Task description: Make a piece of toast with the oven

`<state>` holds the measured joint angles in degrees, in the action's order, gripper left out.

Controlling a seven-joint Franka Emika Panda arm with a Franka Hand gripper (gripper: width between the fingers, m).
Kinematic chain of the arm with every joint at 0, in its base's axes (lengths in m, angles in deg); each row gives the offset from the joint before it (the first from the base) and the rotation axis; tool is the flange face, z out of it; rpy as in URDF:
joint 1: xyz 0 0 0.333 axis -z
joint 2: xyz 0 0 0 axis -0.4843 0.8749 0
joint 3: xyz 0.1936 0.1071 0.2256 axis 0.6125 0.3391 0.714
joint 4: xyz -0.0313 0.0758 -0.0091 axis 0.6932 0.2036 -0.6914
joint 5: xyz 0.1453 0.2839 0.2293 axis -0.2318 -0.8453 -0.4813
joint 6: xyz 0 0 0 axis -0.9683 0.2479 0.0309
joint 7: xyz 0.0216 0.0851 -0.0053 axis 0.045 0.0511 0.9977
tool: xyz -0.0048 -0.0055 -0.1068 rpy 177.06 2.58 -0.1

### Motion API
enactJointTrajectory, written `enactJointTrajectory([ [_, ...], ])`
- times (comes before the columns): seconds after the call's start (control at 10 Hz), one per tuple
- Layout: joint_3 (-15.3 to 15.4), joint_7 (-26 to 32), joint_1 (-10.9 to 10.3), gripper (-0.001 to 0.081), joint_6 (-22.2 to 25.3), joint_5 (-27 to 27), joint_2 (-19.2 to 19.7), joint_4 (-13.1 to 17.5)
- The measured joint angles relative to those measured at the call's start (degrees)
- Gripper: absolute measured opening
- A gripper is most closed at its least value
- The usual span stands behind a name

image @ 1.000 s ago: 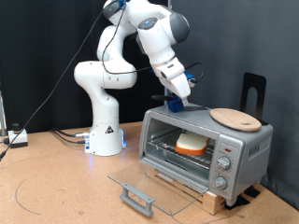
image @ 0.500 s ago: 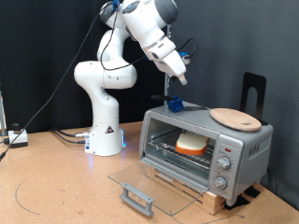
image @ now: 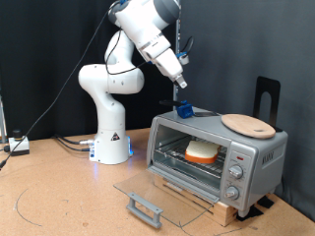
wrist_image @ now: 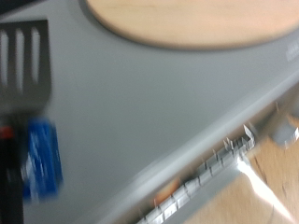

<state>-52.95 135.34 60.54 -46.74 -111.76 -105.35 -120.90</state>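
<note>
Oven door open flat; piece of toast on rack inside; end effector raised above oven top.

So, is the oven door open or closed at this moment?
Open. The oven door lies flat in front, and the piece of toast sits inside.

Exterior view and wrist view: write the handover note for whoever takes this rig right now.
Gripper: raised in the air above the oven's top, at the end nearest the arm; nothing shows between its fingers.
Oven: door folded down flat and open.
Piece of toast: inside the oven on the rack.
On the oven's top: a wooden plate towards the exterior view's right, and a blue object below the gripper. The wrist view adds a dark slotted spatula next to that blue object.
Done: bread is loaded.
Left: door not yet closed.
</note>
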Motion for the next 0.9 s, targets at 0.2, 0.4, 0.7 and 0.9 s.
enactJointTrajectory([
  [0.2, -1.61, -0.04, 4.18, 0.0808, 2.81, 7.73, 1.83, 0.87],
  [0.4, -3.63, 0.56, 7.57, 0.0808, 3.29, 10.95, 3.97, 1.03],
  [0.7, -7.45, 3.69, 11.65, 0.0808, 3.15, 14.01, 7.43, 1.33],
  [0.9, -7.72, 4.56, 12.64, 0.0808, 3.19, 14.51, 9.17, 2.07],
])
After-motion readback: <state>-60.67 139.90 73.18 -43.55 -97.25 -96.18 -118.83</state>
